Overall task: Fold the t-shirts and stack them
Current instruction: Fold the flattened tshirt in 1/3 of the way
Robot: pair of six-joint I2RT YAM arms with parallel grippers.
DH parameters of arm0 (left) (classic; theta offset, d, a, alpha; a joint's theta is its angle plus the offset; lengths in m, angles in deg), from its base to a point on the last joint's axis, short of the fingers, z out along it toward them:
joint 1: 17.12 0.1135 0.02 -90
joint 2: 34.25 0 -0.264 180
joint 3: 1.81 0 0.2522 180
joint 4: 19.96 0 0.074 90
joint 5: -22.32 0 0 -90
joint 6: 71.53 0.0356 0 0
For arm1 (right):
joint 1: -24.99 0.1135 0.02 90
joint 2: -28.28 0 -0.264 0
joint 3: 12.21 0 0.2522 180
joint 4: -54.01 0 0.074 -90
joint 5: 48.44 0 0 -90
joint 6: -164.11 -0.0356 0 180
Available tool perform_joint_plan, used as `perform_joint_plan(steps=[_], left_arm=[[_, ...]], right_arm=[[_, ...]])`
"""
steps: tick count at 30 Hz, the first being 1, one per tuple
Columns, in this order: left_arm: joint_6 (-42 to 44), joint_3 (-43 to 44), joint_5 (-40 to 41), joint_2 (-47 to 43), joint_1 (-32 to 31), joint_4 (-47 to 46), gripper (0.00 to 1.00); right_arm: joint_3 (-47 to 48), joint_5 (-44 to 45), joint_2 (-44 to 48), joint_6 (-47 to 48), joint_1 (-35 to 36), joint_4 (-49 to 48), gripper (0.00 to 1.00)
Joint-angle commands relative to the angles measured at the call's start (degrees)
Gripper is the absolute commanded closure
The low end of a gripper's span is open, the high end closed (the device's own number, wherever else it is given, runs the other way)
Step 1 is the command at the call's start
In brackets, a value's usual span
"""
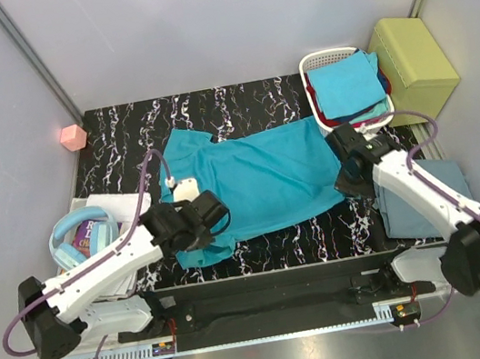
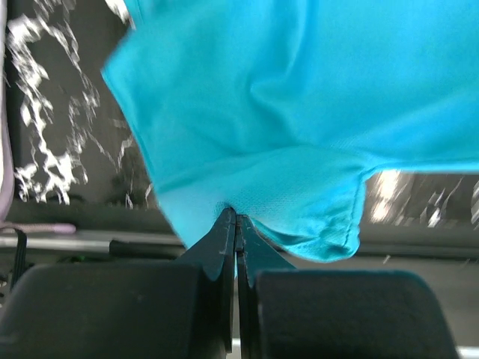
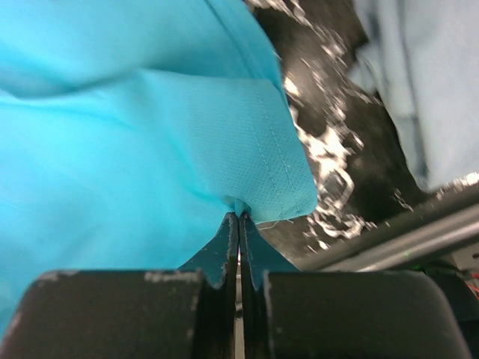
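Top view: I have the left gripper [image 1: 218, 224] and right gripper [image 1: 348, 182] at the near edge of the large teal t-shirt [image 1: 259, 181], spread left of the white basket [image 1: 322, 62], probably to fold it. Left wrist: jaws clamped on its shoulder. Right wrist: jaws pinching the near hem corner.

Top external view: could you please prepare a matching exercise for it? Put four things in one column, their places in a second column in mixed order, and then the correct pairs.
Things
1. teal t-shirt
2. white basket
3. grey-blue t-shirt
4. pink block

Places
a. far left
b. middle, spread out
c. far right
d. near right

Pairs: 1-b, 2-c, 3-d, 4-a
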Motion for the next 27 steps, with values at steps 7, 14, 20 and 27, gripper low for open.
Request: perform_joint_plan(steps=[7,14,20,27], left_arm=[[10.65,2.73,4.08,7.18,14.36,-7.96,1.0],[16.97,3.96,3.64,13.16,22.36,-14.1,1.0],[19.44,6.51,3.03,20.02,24.83,-16.66,1.0],[20.5,7.22,2.41,24.85,25.8,-19.47,1.0]], right_arm=[[10.69,3.15,-19.76,4.86,-1.01,-8.64,1.0],[15.08,4.12,-25.83,6.36,-4.79,-10.57,1.0],[19.74,5.16,-30.41,5.74,-6.11,-10.75,1.0],[26.69,5.96,-38.48,5.83,-6.11,-10.84,1.0]])
